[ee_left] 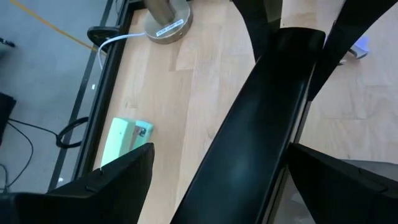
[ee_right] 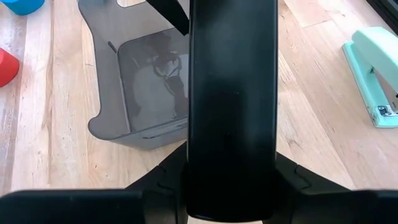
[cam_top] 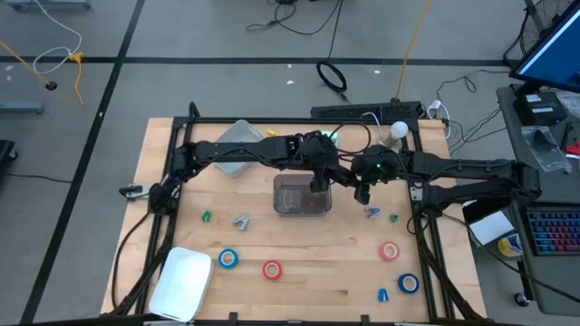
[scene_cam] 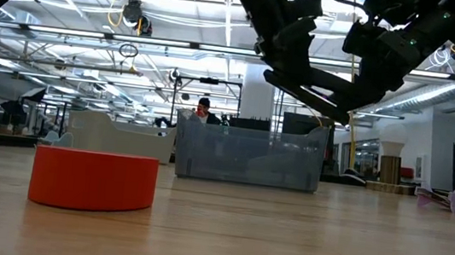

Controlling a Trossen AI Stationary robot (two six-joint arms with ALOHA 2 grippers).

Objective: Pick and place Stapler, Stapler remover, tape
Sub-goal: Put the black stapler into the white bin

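A long black stapler (ee_right: pixel 231 93) hangs in the air between my two grippers, tilted over the right end of the grey bin (scene_cam: pixel 249 160) in the low view (scene_cam: pixel 309 90). My right gripper (ee_right: pixel 231 199) is shut on it. My left gripper (ee_left: pixel 224 180) is open, one finger on each side of the stapler (ee_left: pixel 267 106). A mint stapler (ee_right: pixel 373 74) lies on the table beyond the bin. Two blue tape rolls (cam_top: pixel 227 259) (cam_top: pixel 409 283) and two red ones (cam_top: pixel 272 269) (cam_top: pixel 390 251) lie near the front edge. Staple removers (cam_top: pixel 240 221) (cam_top: pixel 372 213) lie beside the bin (cam_top: pixel 302 195). My right gripper pinches the black stapler's end (ee_right: pixel 231 180) between its two fingers. The stapler's length runs straight out ahead of them. It is lifted clear of the table and the bin and slants downward toward the right gripper in the low view.
A clear bin (cam_top: pixel 237 145) stands at the far left, and a white lid (cam_top: pixel 181 282) lies at the near left corner. Small green (cam_top: pixel 207 216) and blue (cam_top: pixel 382 294) pieces lie on the wood. A round metal base (ee_left: pixel 165 22) stands near the far edge. A person (scene_cam: pixel 203 108) is far behind.
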